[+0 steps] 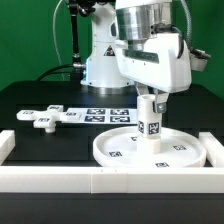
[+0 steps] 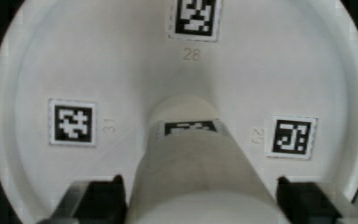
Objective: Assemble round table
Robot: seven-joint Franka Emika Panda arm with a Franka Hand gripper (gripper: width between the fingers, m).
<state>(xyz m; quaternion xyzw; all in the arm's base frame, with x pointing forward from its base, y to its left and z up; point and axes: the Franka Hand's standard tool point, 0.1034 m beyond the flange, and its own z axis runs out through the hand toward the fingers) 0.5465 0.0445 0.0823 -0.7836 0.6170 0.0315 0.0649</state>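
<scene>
The large rimmed round disc (image 1: 112, 156) lies flat on the black table at the exterior view's right. The short cylindrical post (image 1: 150, 122) stands upright on its middle. My gripper (image 1: 148, 100) comes down from above and is shut on the post's upper part. In the wrist view the post (image 2: 197, 150) fills the space between my two black fingers (image 2: 105, 200), which press against its sides, with my gripper (image 2: 199, 202) over the tagged disc (image 2: 87, 60). The flat lobed foot piece (image 1: 45, 117) lies on the table at the exterior view's left, apart from my gripper.
The marker board (image 1: 108, 114) lies behind the disc. Long white barrier bars (image 1: 60, 179) run along the table's front edge and up the right side (image 1: 213, 152). The arm's white base (image 1: 100, 65) stands at the back.
</scene>
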